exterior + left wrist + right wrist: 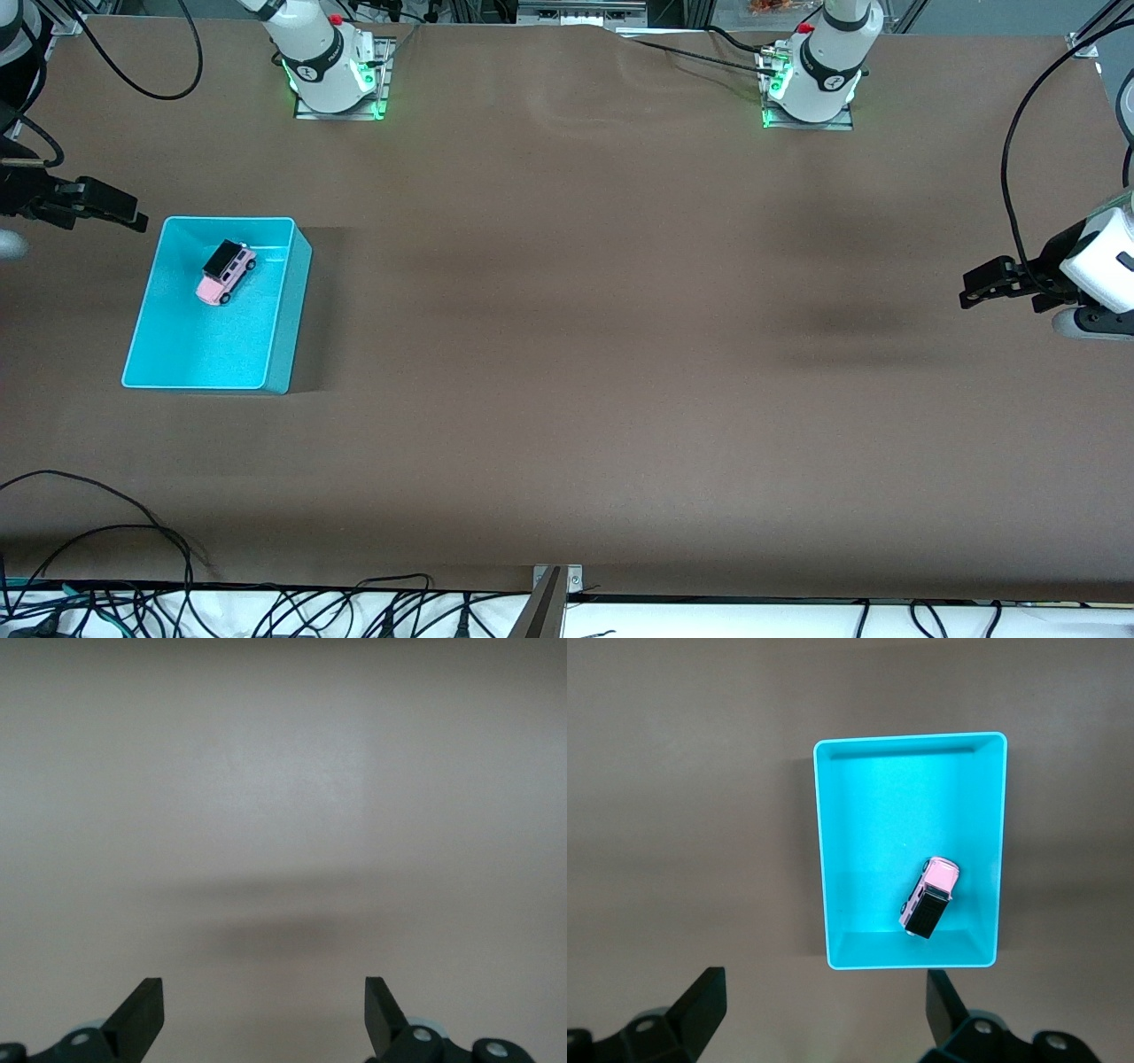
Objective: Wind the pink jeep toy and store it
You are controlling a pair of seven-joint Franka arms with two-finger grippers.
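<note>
1. The right gripper point(133, 215), jaws wide and empty, hangs just beside the turquoise bin point(279, 332), at the right arm's end of the table.
2. The pink jeep toy point(226, 273) sits upright inside the bin, so storing looks done; I judge no further move is needed.
3. The left gripper point(974, 291), jaws wide and empty, waits well apart from the bin.

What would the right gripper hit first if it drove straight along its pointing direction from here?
Probably bare table just short of the turquoise bin, though depth is unclear. The right gripper is open, its wrist view looking down on the bin with the pink jeep toy inside.
</note>
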